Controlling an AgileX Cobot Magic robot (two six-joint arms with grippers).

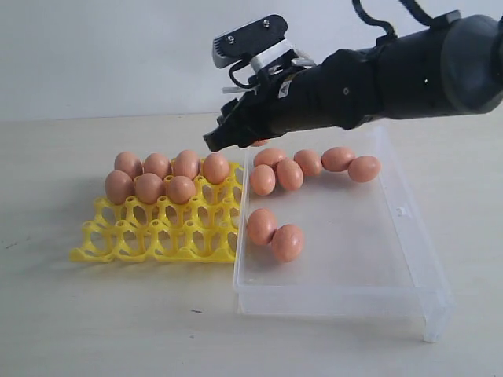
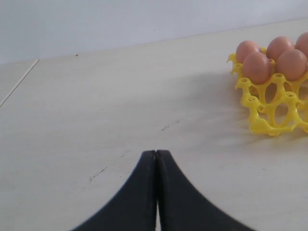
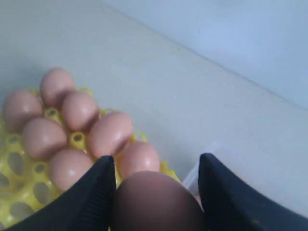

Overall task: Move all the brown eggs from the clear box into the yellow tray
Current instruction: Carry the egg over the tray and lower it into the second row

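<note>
R claw (image 3: 155,166) clamped on one brown egg (image 3: 156,202), held above yellow tray (image 1: 157,236) edge next to clear box (image 1: 338,300). 7 eggs (image 1: 148,188) seated in tray's far rows, 9 loose in box. L claw (image 2: 157,159) fully closed, holding nothing, over table (image 2: 96,120) near tray corner.

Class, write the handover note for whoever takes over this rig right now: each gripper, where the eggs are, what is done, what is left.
The right gripper is shut on one egg, held up over the edge where box and tray meet.
The left gripper is shut and empty, over bare table beside the tray.
Done: seven eggs sit in the tray.
Left: seat the held egg in a free cup, then move the nine more that lie in the box.
</note>
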